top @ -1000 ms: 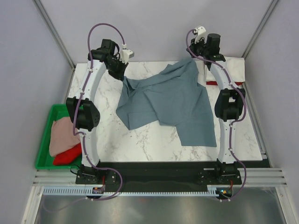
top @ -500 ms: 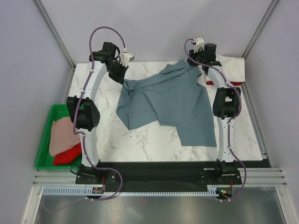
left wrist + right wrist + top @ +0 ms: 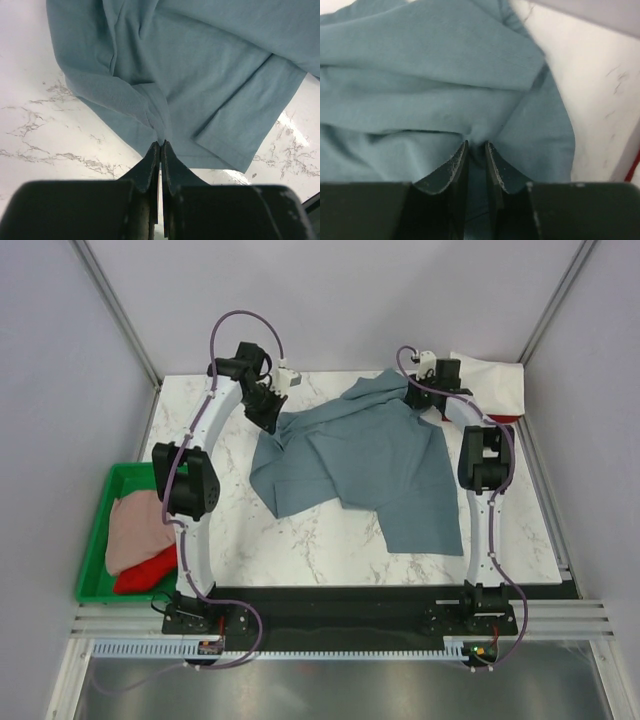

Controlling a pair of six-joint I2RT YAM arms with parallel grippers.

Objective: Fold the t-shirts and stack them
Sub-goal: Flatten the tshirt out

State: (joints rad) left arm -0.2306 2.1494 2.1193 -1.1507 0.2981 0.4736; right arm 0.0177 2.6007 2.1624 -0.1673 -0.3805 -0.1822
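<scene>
A slate blue-grey t-shirt (image 3: 370, 455) lies crumpled across the middle of the marble table. My left gripper (image 3: 272, 415) is at its far-left corner. In the left wrist view, that gripper (image 3: 160, 143) is shut, with the edge of the t-shirt (image 3: 200, 65) pinched at the tips. My right gripper (image 3: 412, 395) is low over the shirt's far-right corner. The right wrist view shows its jaws (image 3: 476, 144) a little apart, around a bunched fold of the t-shirt (image 3: 430, 60).
A white t-shirt (image 3: 490, 380) lies at the back right corner with a strip of red cloth (image 3: 510, 419) under it. A green tray (image 3: 95, 540) off the table's left edge holds a pale pink shirt (image 3: 135, 530) and a red one (image 3: 145, 575).
The left gripper has moved right and nearer, carrying the shirt's corner with it. The right gripper has sunk onto the far-right corner, where its jaws have opened a little around the cloth.
</scene>
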